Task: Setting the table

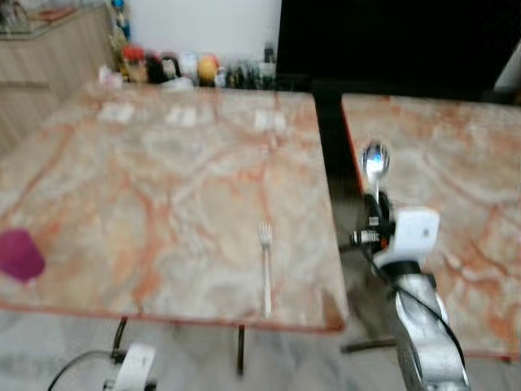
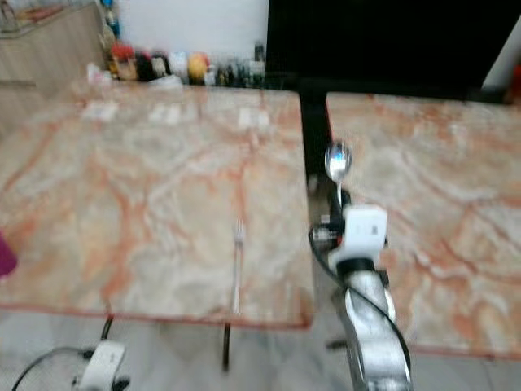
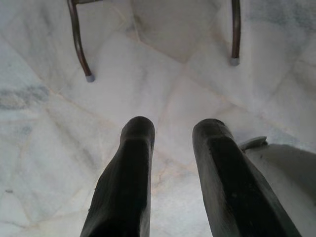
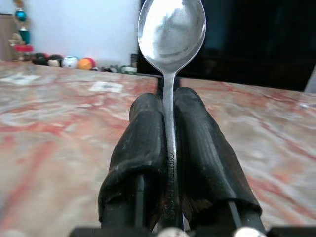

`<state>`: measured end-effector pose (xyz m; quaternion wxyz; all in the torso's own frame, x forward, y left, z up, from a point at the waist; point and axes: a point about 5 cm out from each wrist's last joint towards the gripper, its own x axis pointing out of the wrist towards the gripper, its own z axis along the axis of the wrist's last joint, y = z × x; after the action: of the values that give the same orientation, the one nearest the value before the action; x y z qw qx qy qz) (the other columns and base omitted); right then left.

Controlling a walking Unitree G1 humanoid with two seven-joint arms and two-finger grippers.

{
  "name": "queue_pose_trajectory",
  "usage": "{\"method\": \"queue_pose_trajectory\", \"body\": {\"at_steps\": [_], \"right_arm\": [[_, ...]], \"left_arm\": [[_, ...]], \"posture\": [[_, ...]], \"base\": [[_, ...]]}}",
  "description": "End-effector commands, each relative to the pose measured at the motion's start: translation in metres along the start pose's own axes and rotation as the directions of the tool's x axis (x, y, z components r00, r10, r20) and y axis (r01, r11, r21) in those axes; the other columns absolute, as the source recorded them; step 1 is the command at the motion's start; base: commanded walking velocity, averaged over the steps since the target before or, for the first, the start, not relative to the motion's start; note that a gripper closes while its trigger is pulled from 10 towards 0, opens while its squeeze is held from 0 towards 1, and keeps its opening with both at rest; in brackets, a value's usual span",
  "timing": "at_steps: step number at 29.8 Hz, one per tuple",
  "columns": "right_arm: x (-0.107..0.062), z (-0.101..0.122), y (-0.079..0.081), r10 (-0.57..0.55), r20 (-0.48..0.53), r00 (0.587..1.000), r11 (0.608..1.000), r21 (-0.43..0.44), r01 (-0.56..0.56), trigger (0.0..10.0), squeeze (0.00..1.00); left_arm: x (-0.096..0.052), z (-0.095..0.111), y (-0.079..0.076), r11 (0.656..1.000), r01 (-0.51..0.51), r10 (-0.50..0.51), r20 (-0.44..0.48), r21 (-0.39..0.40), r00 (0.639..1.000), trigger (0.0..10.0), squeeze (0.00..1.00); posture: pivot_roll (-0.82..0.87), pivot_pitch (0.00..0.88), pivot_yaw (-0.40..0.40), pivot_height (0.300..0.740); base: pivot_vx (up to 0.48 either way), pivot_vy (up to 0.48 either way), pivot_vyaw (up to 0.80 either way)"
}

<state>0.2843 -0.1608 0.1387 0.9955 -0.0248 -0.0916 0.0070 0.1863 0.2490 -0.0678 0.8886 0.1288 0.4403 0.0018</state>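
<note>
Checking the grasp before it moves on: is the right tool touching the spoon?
Touching. The right wrist view shows the right tool with both black fingers pressed against the spoon handle, no gap.

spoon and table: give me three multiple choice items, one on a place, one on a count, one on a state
1. Where is the fork?
A. on the left table, near its front edge
B. on the floor
C. in the left gripper

2. How many spoons show?
A. none
B. one
C. three

3. What state is the right gripper in?
A. open, holding nothing
B. shut on a cup
C. shut on the spoon

Key: 1 A, it lies on the table; 2 B, one; 3 C, both fingers press the handle.
</note>
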Motion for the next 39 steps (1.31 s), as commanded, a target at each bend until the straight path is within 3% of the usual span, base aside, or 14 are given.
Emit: {"method": "queue_pose_trajectory", "body": {"at_steps": [1, 12, 20, 27, 30, 39], "right_arm": [[-0.002, 0.001, -0.005, -0.025, 0.008, 1.000, 1.000, -0.004, 0.025, 10.0, 0.00], [-0.002, -0.002, -0.008, -0.043, 0.001, 0.999, 0.999, -0.005, 0.043, 10.0, 0.00], [0.001, -0.002, -0.005, -0.052, 0.009, 0.999, 0.999, 0.003, 0.052, 10.0, 0.00], [0.004, 0.001, -0.005, -0.060, 0.016, 0.998, 0.998, 0.004, 0.060, 10.0, 0.00], [0.000, 0.000, -0.018, -0.150, 0.017, 0.989, 0.989, 0.012, 0.150, 10.0, 0.00], [-0.008, -0.004, -0.026, -0.215, 0.001, 0.977, 0.977, 0.011, 0.215, 10.0, 0.00]], "left_arm": [[0.000, -0.002, -0.009, 1.000, 0.028, -0.028, -0.006, 0.006, 1.000, 10.0, 0.00], [-0.001, -0.008, -0.013, 1.000, 0.025, -0.025, -0.024, -0.004, 0.999, 10.0, 0.00], [-0.001, -0.006, -0.003, 1.000, -0.003, 0.003, -0.018, -0.022, 1.000, 10.0, 0.00], [0.000, -0.003, -0.004, 1.000, -0.002, 0.001, -0.012, -0.021, 1.000, 10.0, 0.00], [0.001, -0.001, -0.007, 1.000, 0.003, -0.003, -0.007, -0.018, 1.000, 10.0, 0.00], [0.001, 0.000, -0.007, 1.000, 0.004, -0.004, -0.004, -0.013, 1.000, 10.0, 0.00]], "posture": [[0.04, 0.000, -0.007, 0.740], [0.04, 0.000, -0.015, 0.740], [0.05, 0.000, -0.018, 0.740], [0.04, 0.000, -0.014, 0.740], [0.04, 0.000, -0.012, 0.740], [0.04, 0.000, -0.004, 0.740]], "base": [[0.000, -0.390, 0.00], [0.131, -0.392, 0.00], [0.180, -0.390, 0.00], [0.240, -0.393, 0.00], [0.240, -0.390, 0.00], [0.160, -0.391, -0.58]]}}
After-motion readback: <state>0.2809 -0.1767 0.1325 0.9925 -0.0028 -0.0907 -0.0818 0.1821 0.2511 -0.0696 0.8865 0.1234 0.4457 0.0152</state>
